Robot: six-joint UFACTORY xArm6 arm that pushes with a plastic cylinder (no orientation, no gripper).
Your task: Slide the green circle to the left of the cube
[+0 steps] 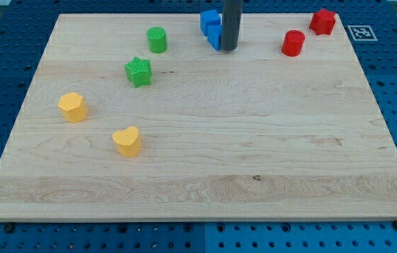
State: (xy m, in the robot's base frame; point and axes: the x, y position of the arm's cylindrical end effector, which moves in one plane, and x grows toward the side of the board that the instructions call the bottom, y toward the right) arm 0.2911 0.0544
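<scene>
The green circle (157,39) is a short green cylinder near the view's top, left of centre. The blue cube (209,21) stands at the view's top centre, with a second blue block (214,35) just below it, partly hidden by the rod. My tip (230,48) rests on the board right beside the blue blocks, on their right side, touching or nearly touching them. The tip is about a hundred pixels to the right of the green circle.
A green star (138,71) lies below-left of the green circle. A yellow hexagon (72,107) and a yellow heart (126,140) lie at the left. A red cylinder (293,43) and a red block (322,21) stand at the top right. The wooden board (254,176) sits on a blue pegboard.
</scene>
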